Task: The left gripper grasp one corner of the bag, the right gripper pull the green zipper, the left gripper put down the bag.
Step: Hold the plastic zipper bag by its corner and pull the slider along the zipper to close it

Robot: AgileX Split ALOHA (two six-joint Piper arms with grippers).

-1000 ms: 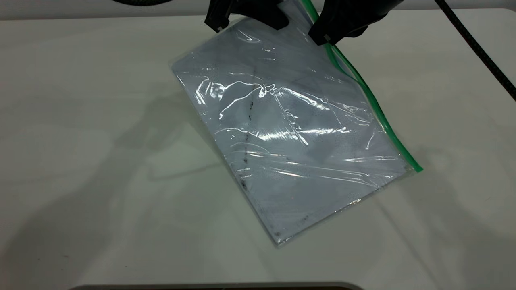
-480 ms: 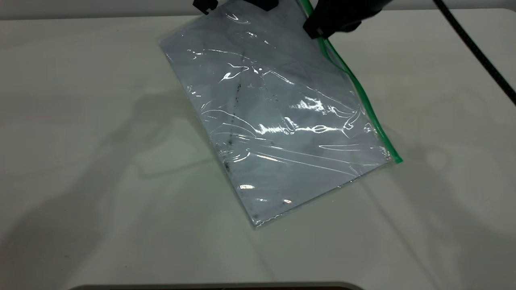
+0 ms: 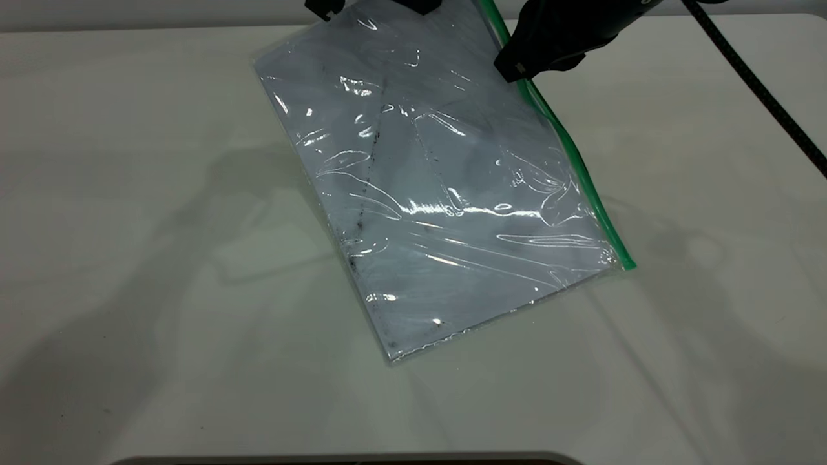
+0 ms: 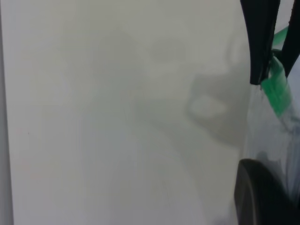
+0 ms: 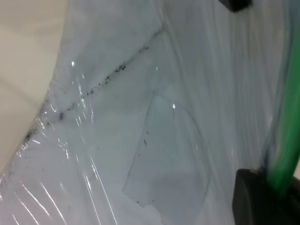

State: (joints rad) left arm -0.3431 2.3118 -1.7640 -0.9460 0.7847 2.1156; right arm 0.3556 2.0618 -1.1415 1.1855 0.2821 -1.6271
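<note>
The bag [image 3: 439, 194], a clear pouch with white paper and a dark streak [image 5: 93, 86], hangs tilted; its far end is lifted and its near corner rests on the table. My left gripper [image 3: 373, 4] holds the bag's top edge at the frame's top, mostly out of view; one finger [image 4: 262, 197] shows in the left wrist view. My right gripper [image 3: 517, 64] is shut on the green zipper [image 3: 581, 174] near its upper end. In the right wrist view the green strip [image 5: 288, 150] runs into my finger [image 5: 253, 197], beside the small clear pocket [image 5: 168, 159].
The white table [image 3: 129, 194] lies bare to the left, right and front of the bag. The right arm's braided black cable [image 3: 762, 84] crosses the far right. A dark edge [image 3: 336, 460] runs along the table's front.
The bag's far end rose and its near corner slid back and to the left across the table. My right gripper stayed on the zipper's upper part, shifting only slightly.
</note>
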